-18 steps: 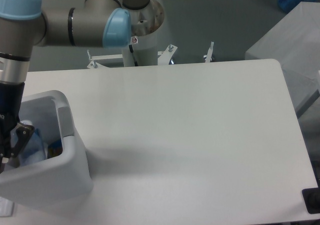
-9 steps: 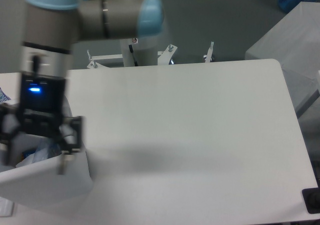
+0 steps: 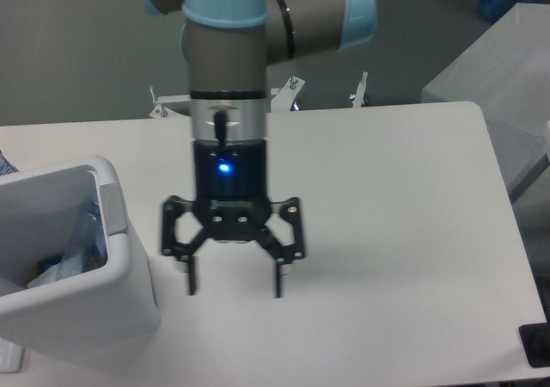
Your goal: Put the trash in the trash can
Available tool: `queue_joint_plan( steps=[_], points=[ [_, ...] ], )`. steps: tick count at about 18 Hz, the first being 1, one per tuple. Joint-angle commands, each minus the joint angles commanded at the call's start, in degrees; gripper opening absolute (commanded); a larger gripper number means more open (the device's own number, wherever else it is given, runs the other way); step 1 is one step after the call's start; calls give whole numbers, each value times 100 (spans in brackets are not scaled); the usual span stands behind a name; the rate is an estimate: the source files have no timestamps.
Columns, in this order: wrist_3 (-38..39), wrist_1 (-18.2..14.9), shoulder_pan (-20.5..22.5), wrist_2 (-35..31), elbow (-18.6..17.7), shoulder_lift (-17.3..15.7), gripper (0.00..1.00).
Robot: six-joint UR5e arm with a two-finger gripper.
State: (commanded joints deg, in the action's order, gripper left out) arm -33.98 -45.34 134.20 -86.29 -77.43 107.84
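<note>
The white trash can [image 3: 120,288] stands at the table's left front edge. Inside it lies the clear crushed bottle with a blue label [image 3: 79,248], leaning against the inner wall; I cannot make out the smaller wrapper. My gripper [image 3: 233,282] hangs over the table just right of the can, fingers pointing down, wide open and empty. One fingertip [image 3: 191,282] is close to the can's right wall, apart from it.
The white table [image 3: 387,232] stretches to the right. A grey box corner [image 3: 494,77] stands beyond the table's right edge. The arm's base and metal brackets [image 3: 288,90] are at the back. A dark object [image 3: 537,346] sits at the front right corner.
My gripper has swung out from over the can to the right and now hangs open over the table. The bottle stays in the can.
</note>
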Motion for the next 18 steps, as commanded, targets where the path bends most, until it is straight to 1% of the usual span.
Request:
queue_joint_plan(
  steps=[2, 4, 6, 9, 18],
  points=[
    [-318, -246, 79, -63, -61, -105, 100],
    [-346, -414, 263, -28, -149, -237, 100],
    [-346, -520, 360, -10, -150, -299, 100],
    [-346, -538, 466, -2, -185, -325, 100],
    [-337, -529, 510, -19, -194, -325, 100]
  ],
)
